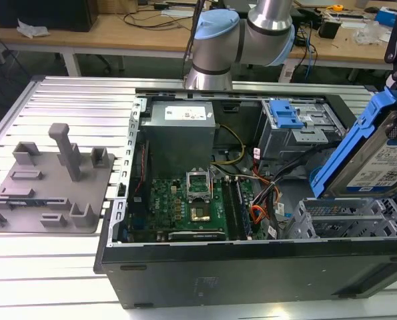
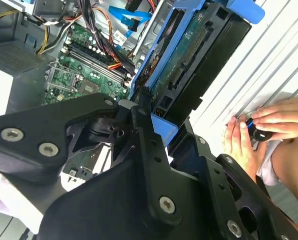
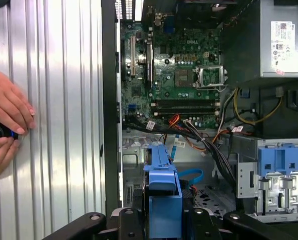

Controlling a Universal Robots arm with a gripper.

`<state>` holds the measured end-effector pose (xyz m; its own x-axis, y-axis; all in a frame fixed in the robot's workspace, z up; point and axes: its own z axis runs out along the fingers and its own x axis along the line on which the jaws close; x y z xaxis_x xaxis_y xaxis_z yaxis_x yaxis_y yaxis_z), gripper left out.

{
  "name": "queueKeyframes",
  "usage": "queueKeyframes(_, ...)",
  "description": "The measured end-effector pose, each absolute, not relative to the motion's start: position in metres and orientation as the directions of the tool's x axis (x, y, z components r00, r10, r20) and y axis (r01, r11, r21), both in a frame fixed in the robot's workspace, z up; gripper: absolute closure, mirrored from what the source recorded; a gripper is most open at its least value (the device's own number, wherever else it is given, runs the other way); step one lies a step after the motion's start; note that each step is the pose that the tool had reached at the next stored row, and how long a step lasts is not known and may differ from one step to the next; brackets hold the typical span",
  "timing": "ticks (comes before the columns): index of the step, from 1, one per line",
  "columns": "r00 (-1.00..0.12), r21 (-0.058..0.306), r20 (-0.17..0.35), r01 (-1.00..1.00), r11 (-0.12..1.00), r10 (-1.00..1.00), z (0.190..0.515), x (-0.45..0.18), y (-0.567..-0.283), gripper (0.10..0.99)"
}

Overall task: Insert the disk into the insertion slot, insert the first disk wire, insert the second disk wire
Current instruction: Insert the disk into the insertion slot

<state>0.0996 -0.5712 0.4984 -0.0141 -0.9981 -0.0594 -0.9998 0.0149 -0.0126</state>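
Blue-framed disk point(image 1: 385, 167) between the jaws (tilted)

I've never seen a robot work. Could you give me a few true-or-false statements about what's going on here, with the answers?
1. The robot hand grips the disk by its blue carrier. True.
2. The disk sits inside the insertion slot. False: it hangs tilted above it.
3. The computer case is closed. False: it is open, with its motherboard showing.
4. A person's hands are at the ribbed table beside the case. True.
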Motion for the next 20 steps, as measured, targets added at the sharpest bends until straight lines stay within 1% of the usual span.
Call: queueKeyframes(20, -0.013, -0.013, -0.050, -1.000, 0.014, -0.999, 0.4912, 0.1083, -0.5665, 0.722)
